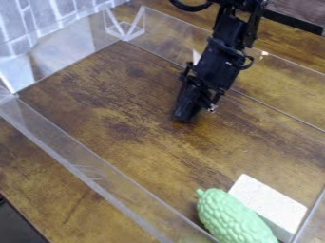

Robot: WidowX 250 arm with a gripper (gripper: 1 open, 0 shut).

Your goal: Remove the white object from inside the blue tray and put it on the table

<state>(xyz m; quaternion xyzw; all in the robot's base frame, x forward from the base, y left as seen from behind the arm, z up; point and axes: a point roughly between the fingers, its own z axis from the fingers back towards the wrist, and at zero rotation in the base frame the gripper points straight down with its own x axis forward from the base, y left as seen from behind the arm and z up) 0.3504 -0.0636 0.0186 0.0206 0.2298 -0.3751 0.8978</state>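
Camera view, looking down at an angle onto a dark brown wood-grain desk [114, 104] with worn lighter streaks. Clear plastic walls [89, 161] around the desk, one running along the near edge, another along the far side.

Landmark: the black tool [187, 111], tilted steeply downward, tip low against the desk surface just right of centre. Jaws pressed together as far as can be made out, nothing visible between them; too dark and small to see the fingertips apart. Black arm [226, 43] rising from the tool up and to the right, out of the top edge.

Well away from the tool, toward the lower right corner: a flat white object [269, 201], square-ish, lying on the desk wood close to the near wall. Just left of that white object and touching or overlapping its corner: a bumpy green vegetable-like thing [233, 218], elongated, lying on its side, partly cut off by the bottom edge.

Far up and to the left of the tool, beyond the far wall: grey tiled surface [45, 24].

Between the tool and the white object: bare wood only.
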